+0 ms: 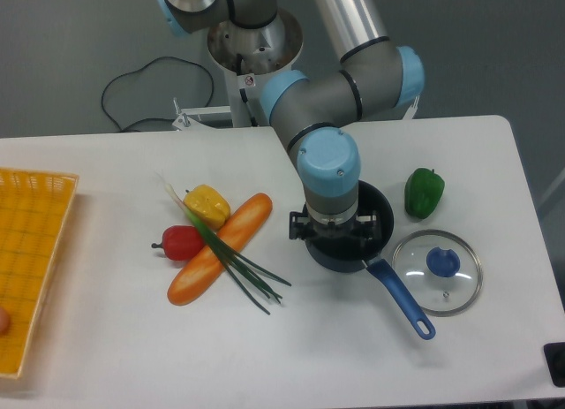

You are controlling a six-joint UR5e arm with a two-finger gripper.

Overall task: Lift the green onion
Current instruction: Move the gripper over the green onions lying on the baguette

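The green onion (pixel 231 254) lies on the white table, slanting from a pale end at the upper left (pixel 169 190) to dark green tips at the lower right (pixel 269 294). It crosses over the orange carrot (pixel 221 247). My gripper (pixel 339 243) points straight down over a dark pan (pixel 375 222), to the right of the onion and apart from it. Its fingers show below the wrist, and they are open.
A yellow pepper (pixel 207 202) and a red pepper (pixel 182 242) lie beside the carrot. A green bell pepper (pixel 424 193) sits at the right. A glass lid with a blue knob (pixel 437 270) lies by the pan's blue handle (pixel 402 299). A yellow basket (pixel 31 250) stands at the left edge.
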